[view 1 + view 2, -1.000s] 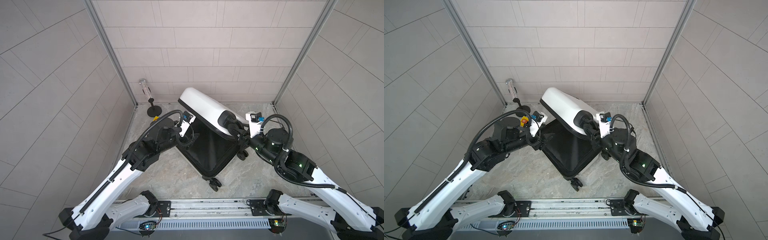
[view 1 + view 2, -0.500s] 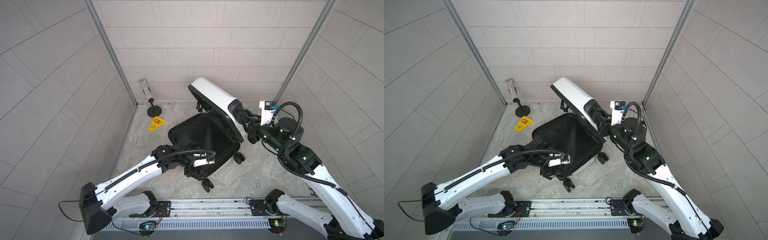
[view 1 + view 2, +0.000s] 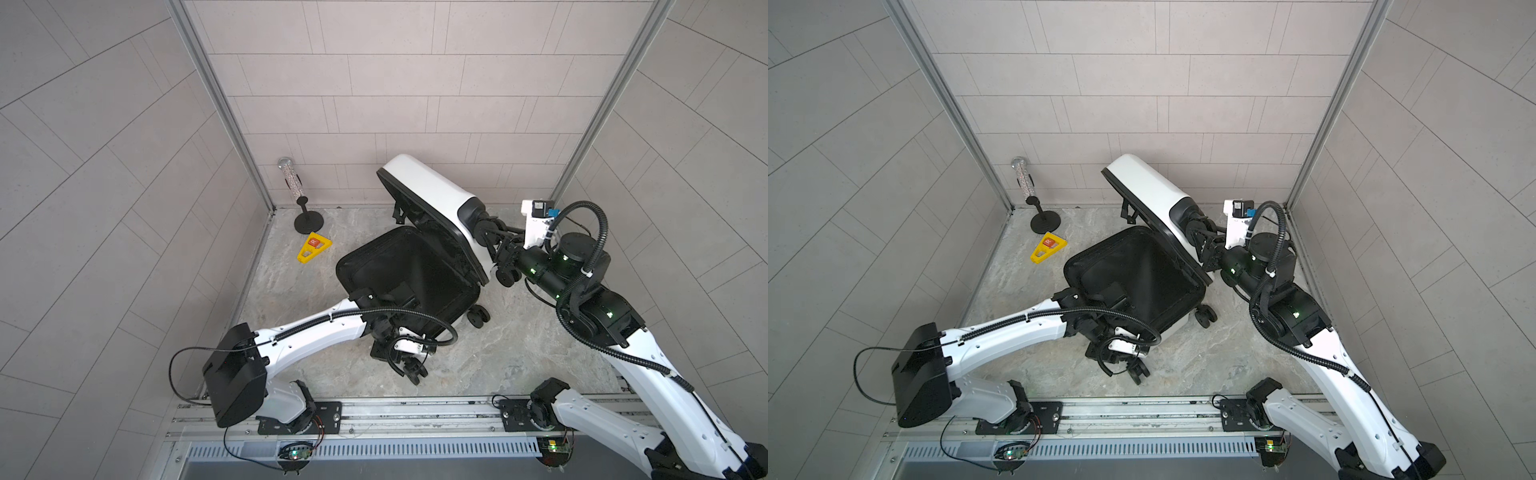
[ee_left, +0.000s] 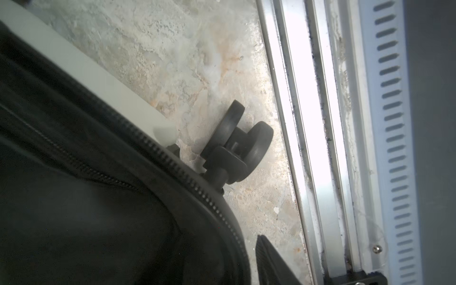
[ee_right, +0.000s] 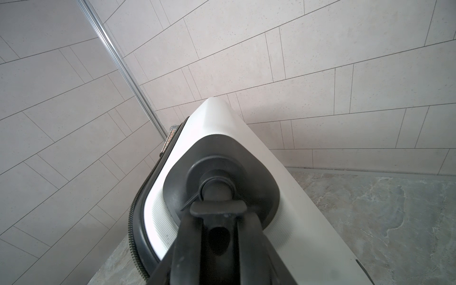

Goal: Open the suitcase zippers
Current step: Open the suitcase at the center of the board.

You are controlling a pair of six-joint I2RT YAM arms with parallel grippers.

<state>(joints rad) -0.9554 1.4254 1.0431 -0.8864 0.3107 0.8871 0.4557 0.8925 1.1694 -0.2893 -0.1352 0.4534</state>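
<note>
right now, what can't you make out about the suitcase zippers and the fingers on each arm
- Zipper pulls: none can be picked out. They are too small in both top views, and the left wrist view shows only zipper teeth.
- Left fingers: one tip shows at the left wrist view's edge. In both top views the arm's own wrist covers them. Open or shut: cannot tell.
- Right fingers: cut off by the right wrist view's edge, black against the suitcase's white shell and black wheel.
</note>
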